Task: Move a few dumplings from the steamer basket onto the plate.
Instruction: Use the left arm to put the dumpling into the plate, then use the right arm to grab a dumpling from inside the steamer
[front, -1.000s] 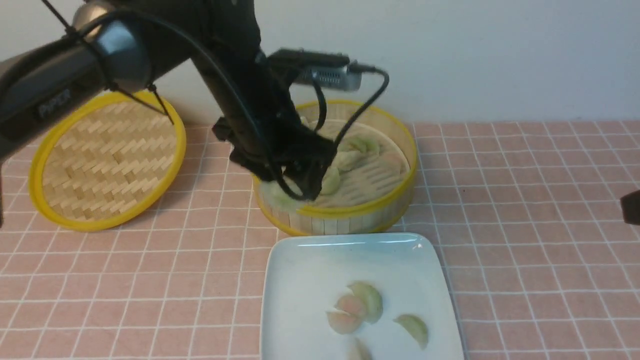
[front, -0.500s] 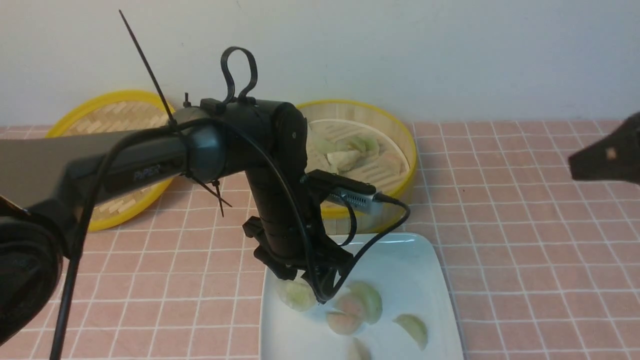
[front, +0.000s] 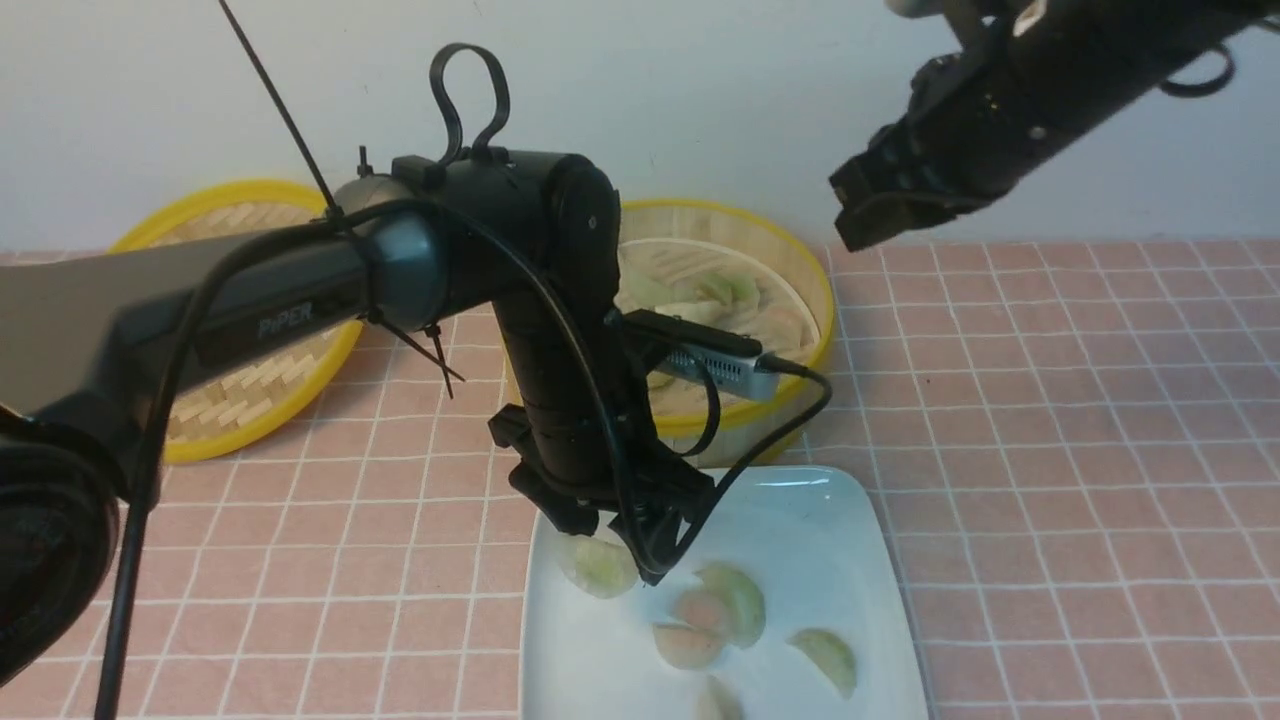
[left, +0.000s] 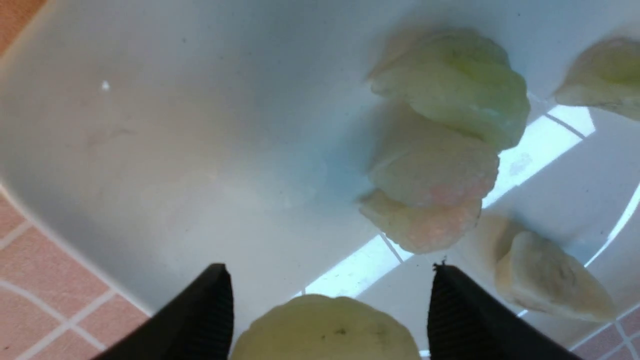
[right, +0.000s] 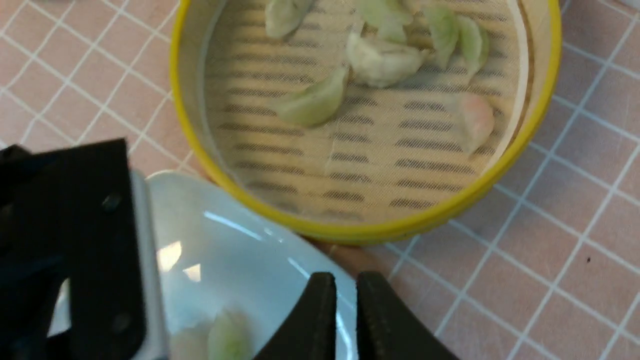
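Note:
My left gripper (front: 610, 555) hangs low over the white square plate (front: 830, 520), shut on a pale green dumpling (front: 598, 568). In the left wrist view this dumpling (left: 325, 330) fills the span between the black fingers (left: 210, 310) of the left gripper (left: 328, 268). Several dumplings (front: 735, 600) lie on the plate (left: 150, 125), green and pinkish (left: 430, 175). The steamer basket (front: 815, 300) behind holds more dumplings (right: 312, 102). My right gripper (front: 870, 215) is raised at the basket's right; its jaws (right: 345, 277) stand a narrow slit apart, holding nothing.
The flat woven lid (front: 240, 385) with a yellow rim leans against the wall at the far left. The left arm crosses in front of the basket's left half. The pink tiled tabletop (front: 1080, 450) extends to the right of basket and plate.
My left arm carried a green dumpling from the basket to the plate, then rose slightly. The right arm came in from the right edge, up toward the basket.

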